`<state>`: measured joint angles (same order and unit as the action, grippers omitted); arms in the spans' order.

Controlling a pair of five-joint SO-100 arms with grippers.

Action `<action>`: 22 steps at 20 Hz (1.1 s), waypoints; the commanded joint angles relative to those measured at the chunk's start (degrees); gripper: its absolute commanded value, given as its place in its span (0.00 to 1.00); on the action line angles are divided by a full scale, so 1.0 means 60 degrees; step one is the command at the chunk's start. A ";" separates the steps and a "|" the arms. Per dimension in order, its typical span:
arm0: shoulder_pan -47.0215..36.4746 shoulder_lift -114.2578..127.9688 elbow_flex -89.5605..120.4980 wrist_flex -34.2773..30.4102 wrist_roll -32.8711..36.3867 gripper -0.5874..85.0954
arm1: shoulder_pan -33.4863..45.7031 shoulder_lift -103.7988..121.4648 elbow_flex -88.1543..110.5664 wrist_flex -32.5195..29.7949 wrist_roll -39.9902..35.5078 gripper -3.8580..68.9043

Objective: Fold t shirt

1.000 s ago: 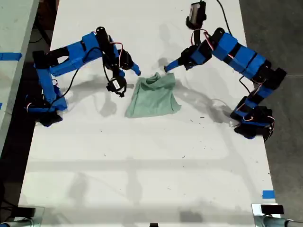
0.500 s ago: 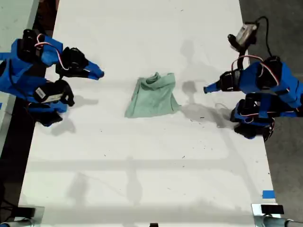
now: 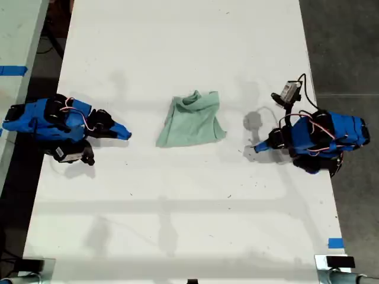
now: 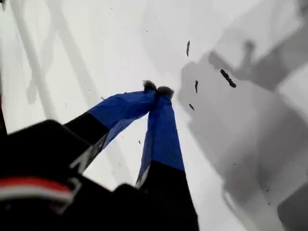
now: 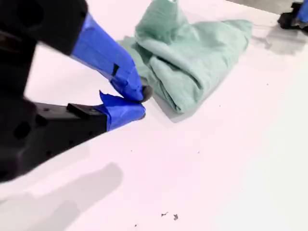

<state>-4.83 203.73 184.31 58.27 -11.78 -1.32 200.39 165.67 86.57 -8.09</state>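
Exterior view: t shirt (image 3: 192, 120) between arms

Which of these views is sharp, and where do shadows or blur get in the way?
Exterior view: sharp, evenly lit, soft arm shadows on the white table. First wrist view: my first tool is in focus, with dark shadows across the table beyond it. Second wrist view: slightly soft; the t shirt stays readable, and my second tool looks fairly clear.

My first gripper (image 4: 156, 89) has its blue jaws closed tip to tip, holding nothing. My second gripper (image 5: 140, 102) also has its jaws together and is empty. In the exterior view both blue arms are folded low near their bases.
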 commanded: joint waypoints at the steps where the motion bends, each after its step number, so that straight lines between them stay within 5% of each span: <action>1: -0.0293 0.0103 0.0703 0.0044 -0.0308 0.02 | -0.0234 -0.0015 0.0747 -0.0132 -0.0337 0.06; 5: -0.0820 -0.0073 0.0718 0.0059 -0.0249 0.05 | 0.0293 -0.0015 0.1729 -0.0996 -0.2124 0.07; 14: -0.0278 0.0103 0.0718 0.0044 0.0132 0.09 | 0.0410 0.0000 0.1846 -0.1099 -0.2373 0.07; 17: -0.0293 0.0103 0.0718 0.0044 0.0132 0.09 | 0.0937 -0.0015 0.1860 -0.1143 -0.3911 0.07; 22: 0.0293 0.0117 0.0718 0.0044 -0.0293 0.08 | 0.0381 0.0000 0.1875 -0.1172 -0.4175 0.07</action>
<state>-5.80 203.99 186.15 58.62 -12.04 2.81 199.95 174.02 81.47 -32.17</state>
